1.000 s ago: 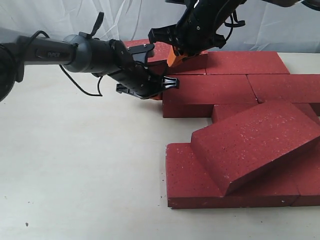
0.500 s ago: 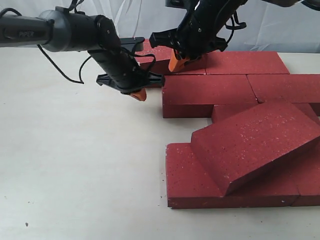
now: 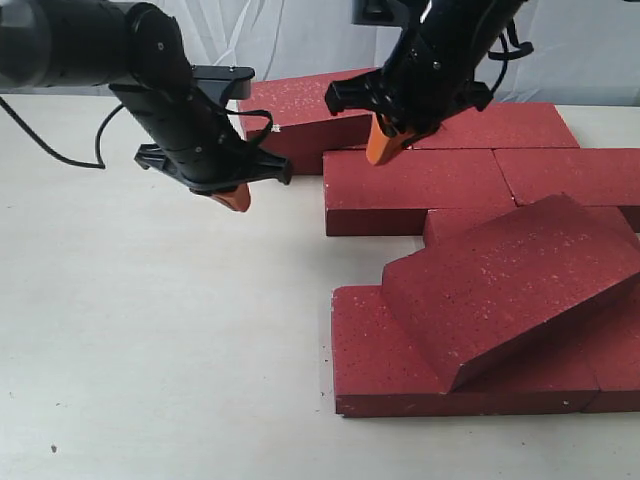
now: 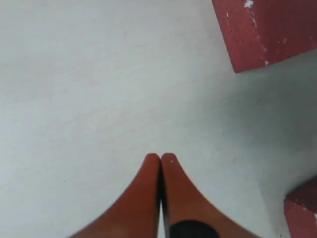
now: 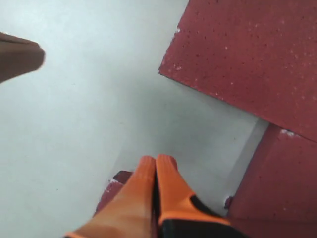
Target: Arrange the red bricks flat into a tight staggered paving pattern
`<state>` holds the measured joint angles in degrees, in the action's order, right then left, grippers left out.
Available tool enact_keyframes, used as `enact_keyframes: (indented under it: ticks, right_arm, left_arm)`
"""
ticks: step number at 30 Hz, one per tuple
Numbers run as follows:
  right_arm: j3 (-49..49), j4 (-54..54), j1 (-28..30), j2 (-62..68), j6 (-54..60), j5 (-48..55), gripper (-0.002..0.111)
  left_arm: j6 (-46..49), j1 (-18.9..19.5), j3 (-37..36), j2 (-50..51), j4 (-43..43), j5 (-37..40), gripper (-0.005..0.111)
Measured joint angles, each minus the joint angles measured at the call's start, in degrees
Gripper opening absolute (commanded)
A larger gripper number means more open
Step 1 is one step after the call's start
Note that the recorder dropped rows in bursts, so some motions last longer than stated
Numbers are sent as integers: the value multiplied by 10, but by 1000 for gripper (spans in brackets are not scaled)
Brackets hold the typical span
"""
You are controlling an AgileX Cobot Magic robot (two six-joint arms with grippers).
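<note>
The red bricks lie at the right of the exterior view. One brick (image 3: 300, 112) sits skewed at the back left. A flat brick (image 3: 415, 185) lies in front of it, with others (image 3: 505, 125) behind and to the right. One brick (image 3: 510, 275) leans tilted on top of the front row (image 3: 380, 360). My left gripper (image 3: 233, 198) is shut and empty, over bare table left of the bricks (image 4: 161, 157). My right gripper (image 3: 381, 148) is shut and empty, well above the bricks.
The pale table (image 3: 150, 330) stretches to the left and front. A white curtain (image 3: 270, 40) hangs behind. In the left wrist view a brick corner (image 4: 267, 29) lies ahead of the fingers. In the right wrist view bricks (image 5: 247, 59) flank a strip of table.
My left gripper has pulled back to the left, away from the bricks. The right gripper has shifted right and slightly up. The back-left brick now lies uncovered and skewed.
</note>
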<state>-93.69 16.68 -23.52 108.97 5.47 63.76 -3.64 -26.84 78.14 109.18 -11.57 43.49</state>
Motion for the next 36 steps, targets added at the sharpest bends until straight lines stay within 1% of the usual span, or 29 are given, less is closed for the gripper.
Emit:
enact_keyframes:
  ticks: [3, 6, 10, 12, 20, 28, 31, 36]
  right_arm:
    - [55, -11, 0, -27, 2, -26, -1]
    - [96, -17, 0, -49, 3, -46, -1]
    - [124, -18, 6, -71, 4, -57, -1]
    - [131, -16, 21, -80, 4, -59, -1]
    - [149, -16, 125, -109, 12, -54, -1]
    - [196, -3, 243, -121, 24, -58, -1]
    - [207, 17, 287, -121, 31, -65, -1]
    - [211, 24, 347, -121, 35, -71, -1]
  left_arm:
    - [0, -11, -24, -34, 18, -6, 0]
    - [0, -31, -41, -59, 33, -7, 0]
    - [0, -58, -61, -84, 44, -7, 0]
    - [0, -73, -70, -94, 46, -7, 0]
    - [0, -139, -80, -108, 55, -11, 0]
    - [0, -202, -80, -108, 56, -19, 0]
    - [0, -220, -84, -108, 57, -22, 0]
    - [0, -238, -102, -107, 55, -50, 0]
